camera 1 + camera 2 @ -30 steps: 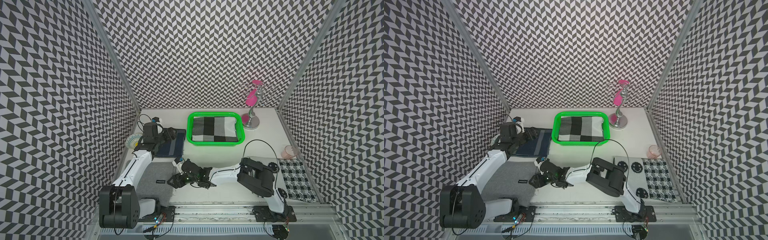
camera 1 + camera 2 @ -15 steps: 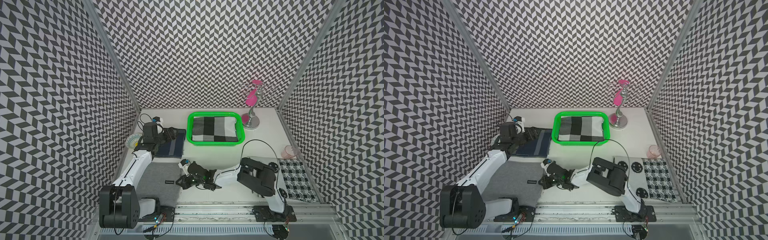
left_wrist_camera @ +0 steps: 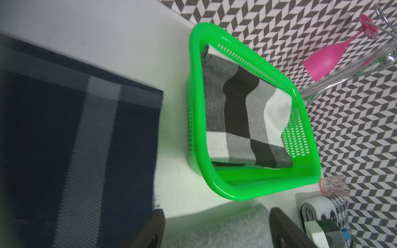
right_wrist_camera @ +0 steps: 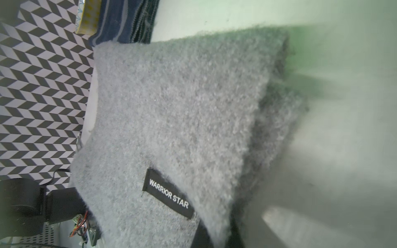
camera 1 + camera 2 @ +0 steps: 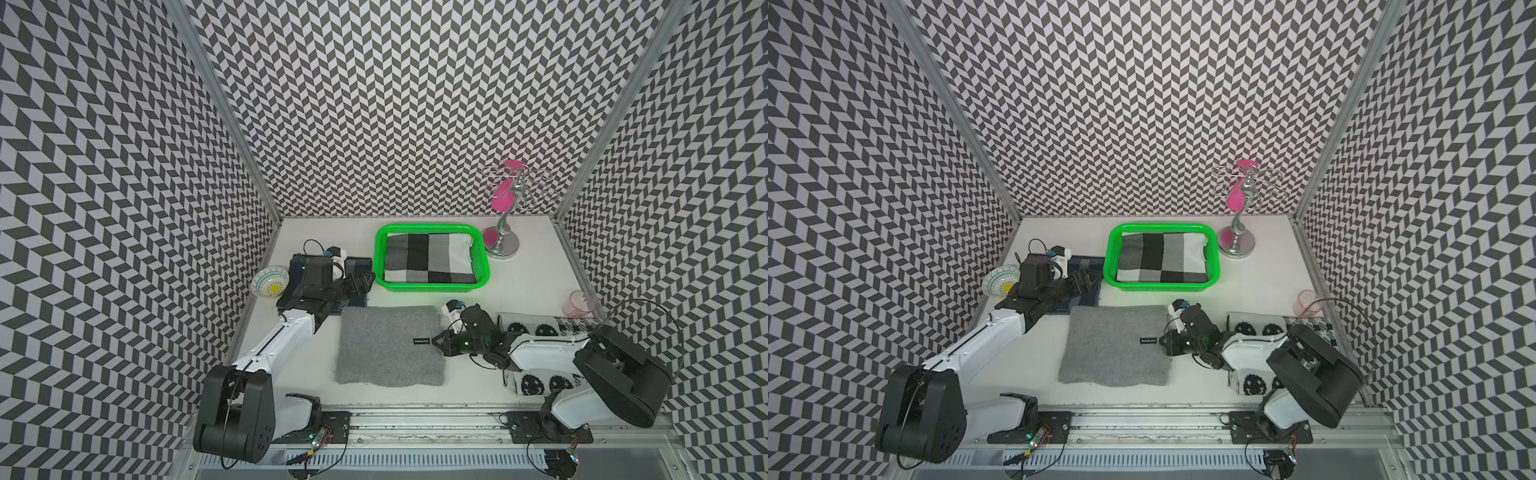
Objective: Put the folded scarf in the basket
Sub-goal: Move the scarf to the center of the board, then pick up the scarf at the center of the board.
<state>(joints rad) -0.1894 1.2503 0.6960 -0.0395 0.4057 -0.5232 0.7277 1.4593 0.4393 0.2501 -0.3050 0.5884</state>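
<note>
The folded scarf (image 5: 386, 345) (image 5: 1113, 345) (image 4: 171, 107) is grey and fuzzy with a small black label, and it lies flat mid-table in front of the basket. My right gripper (image 5: 436, 338) (image 5: 1163, 340) (image 4: 217, 235) is shut on its right edge, near the label. The bright green basket (image 5: 432, 286) (image 5: 1160, 286) (image 3: 236, 193) stands behind it and holds a black, white and grey checked scarf (image 5: 428, 259). My left gripper (image 5: 365, 280) (image 5: 1090, 278) (image 3: 217, 216) hangs open left of the basket, above a navy plaid scarf (image 3: 64, 139), with nothing between its fingers.
A patterned bowl (image 5: 270, 282) sits at the left wall. At the back right stands a chrome stand (image 5: 503, 241) with a pink glass. A pink cup (image 5: 579, 303) and a black-and-white patterned scarf (image 5: 540, 328) lie on the right, under my right arm.
My right gripper has shut on the grey scarf's edge and moved right; the scarf now lies further right, in front of the basket. The left arm has moved a little right and down.
</note>
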